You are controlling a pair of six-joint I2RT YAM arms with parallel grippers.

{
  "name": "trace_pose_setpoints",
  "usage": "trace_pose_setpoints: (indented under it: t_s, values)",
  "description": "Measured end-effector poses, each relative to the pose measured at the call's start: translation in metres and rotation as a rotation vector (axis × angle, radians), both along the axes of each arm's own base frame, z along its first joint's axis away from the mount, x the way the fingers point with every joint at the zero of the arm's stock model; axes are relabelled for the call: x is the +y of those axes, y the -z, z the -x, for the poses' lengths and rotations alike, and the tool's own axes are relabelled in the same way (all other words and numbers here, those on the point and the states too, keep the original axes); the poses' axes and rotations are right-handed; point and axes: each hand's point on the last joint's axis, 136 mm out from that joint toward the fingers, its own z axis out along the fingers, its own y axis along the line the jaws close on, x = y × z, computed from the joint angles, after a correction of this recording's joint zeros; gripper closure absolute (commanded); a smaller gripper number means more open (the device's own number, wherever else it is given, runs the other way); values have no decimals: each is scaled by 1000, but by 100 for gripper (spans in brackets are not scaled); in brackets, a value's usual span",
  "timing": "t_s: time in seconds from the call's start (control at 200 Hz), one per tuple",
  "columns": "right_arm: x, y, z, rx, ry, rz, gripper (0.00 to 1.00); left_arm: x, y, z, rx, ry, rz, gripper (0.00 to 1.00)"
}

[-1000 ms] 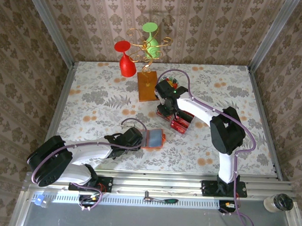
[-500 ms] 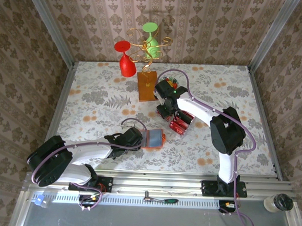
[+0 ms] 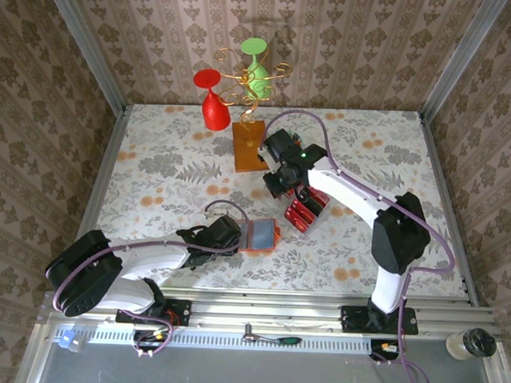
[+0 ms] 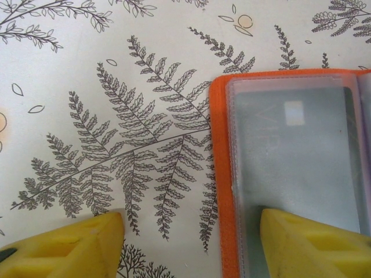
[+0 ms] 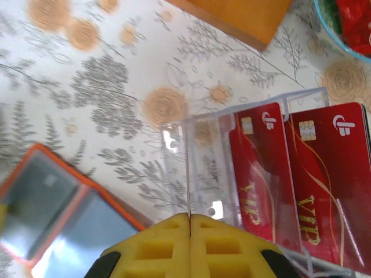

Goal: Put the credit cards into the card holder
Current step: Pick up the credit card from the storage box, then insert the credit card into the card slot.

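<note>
On table (image 3: 155,153), open orange card holder (image 3: 260,235)

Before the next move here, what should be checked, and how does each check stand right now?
1. Card holder lies open, inside facing up: ok.
2. Left tool steadies it: ok by position, with one finger on the sleeve and the other on the table. How hard it presses, cannot tell.
3. Right tool grips a card: ok. It is shut on a thin card above the clear box.
4. Cards within reach: ok. Two red ones stand in the box.
5. Sleeve free to take a card: cannot tell.
</note>
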Motion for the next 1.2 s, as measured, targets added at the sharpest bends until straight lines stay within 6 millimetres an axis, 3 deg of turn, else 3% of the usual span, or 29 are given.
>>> trace_pose_setpoints:
  t_s: [0.11,0.21,0.46,0.565,0.805,1.2]
  values:
    - [14,-17,13,-1,0,-91,100,0,-1,1,-1,-1,4,36]
    - [25,-15,31,47,21,-188,100,0,-2,2,-4,3,7,36]
    - [36,47,77,276,149,-347,100,1,-2,4,-2,6,7,36]
    - [41,60,88,320,182,-383,100,2,-1,5,0,5,4,36]
    - [59,61,94,341,195,-466,100,1,-3,5,-1,3,10,36]
    - [59,88,96,373,224,-450,100,2,-13,4,-21,-2,34,31]
